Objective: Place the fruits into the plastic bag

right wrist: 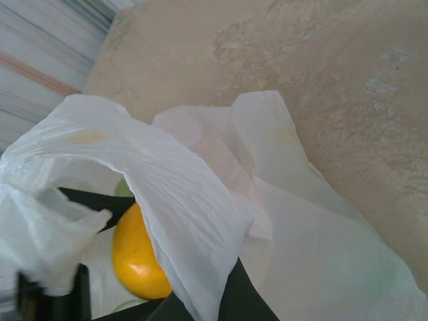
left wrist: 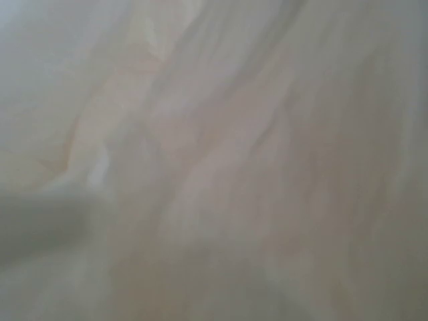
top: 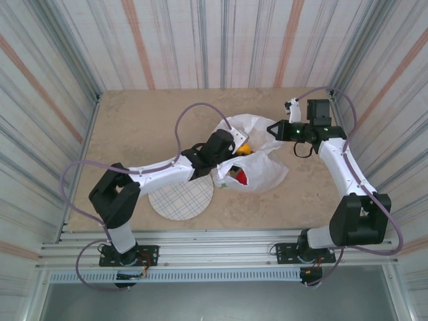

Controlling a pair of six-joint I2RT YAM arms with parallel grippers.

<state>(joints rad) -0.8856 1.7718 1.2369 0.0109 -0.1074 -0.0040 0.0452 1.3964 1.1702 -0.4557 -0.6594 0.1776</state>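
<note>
- The left gripper [top: 242, 142] is reaching inside the plastic bag [top: 262, 167]; its grip cannot be told.
- The right gripper [top: 273, 127] is pinching the bag's edge, an orange fruit [right wrist: 137, 254] off to the left of its fingers.

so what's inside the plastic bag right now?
Inside the plastic bag: an orange, red fruit, and the left gripper's end. Plastic hides anything else.

A beige, marble-patterned tabletop [top: 134, 127] sits enclosed by striped grey, white and orange curtain walls [top: 221, 40], under soft, even light; a metal rail frame [top: 221, 257] edges its near side.
</note>
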